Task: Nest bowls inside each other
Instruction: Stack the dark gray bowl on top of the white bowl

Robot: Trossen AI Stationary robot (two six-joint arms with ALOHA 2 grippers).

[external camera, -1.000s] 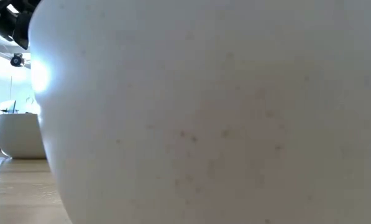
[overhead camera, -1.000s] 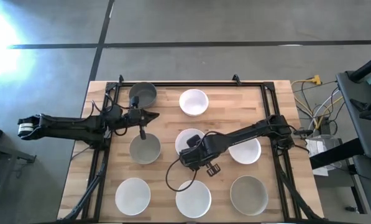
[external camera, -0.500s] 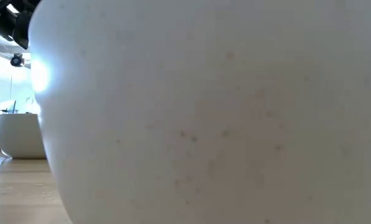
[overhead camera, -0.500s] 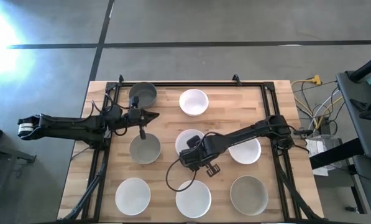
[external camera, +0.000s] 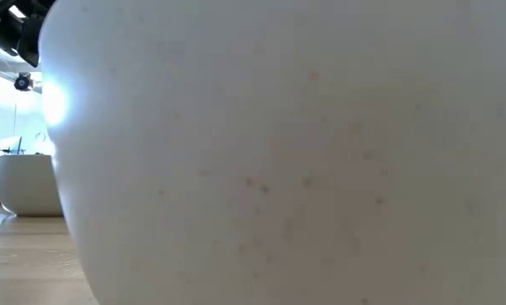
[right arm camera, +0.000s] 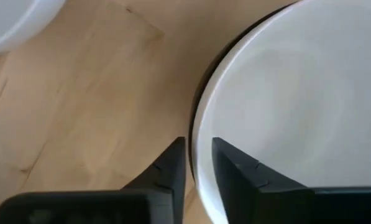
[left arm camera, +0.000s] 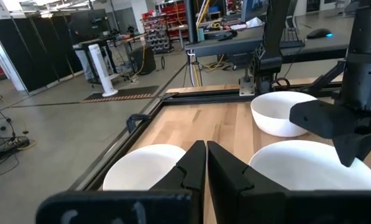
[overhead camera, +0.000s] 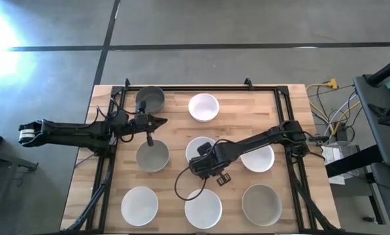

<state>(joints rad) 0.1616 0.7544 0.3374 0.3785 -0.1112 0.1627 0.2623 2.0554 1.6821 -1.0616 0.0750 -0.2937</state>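
Observation:
Eight bowls show in the high view. Two grey bowls (overhead camera: 150, 98) (overhead camera: 152, 157) stand on the table's left, a third grey bowl (overhead camera: 260, 203) near right. White bowls stand at the far middle (overhead camera: 203, 107), right (overhead camera: 260, 159), near left (overhead camera: 140, 204) and near middle (overhead camera: 203, 207). The centre white bowl (overhead camera: 198, 147) has a dark shadow along its edge. My right gripper (overhead camera: 202, 160) (right arm camera: 199, 152) is opening at that white bowl. My left gripper (overhead camera: 163, 121) (left arm camera: 205, 165) hovers shut between the two left grey bowls. My right gripper straddles the centre white bowl's rim (right arm camera: 204, 124) on its near side, one finger inside the bowl and one finger (right arm camera: 173, 163) outside. The fingers come from above, pointing down. The bowl sits level; lifted or resting, I cannot tell.
A black frame (overhead camera: 201, 87) borders the wooden table. The near-middle white bowl (external camera: 278, 152) fills almost the whole low view, with another white bowl (external camera: 28, 182) beside it. Bare wood lies between the bowls (overhead camera: 175, 124). Cables hang off the table's right side (overhead camera: 332, 111).

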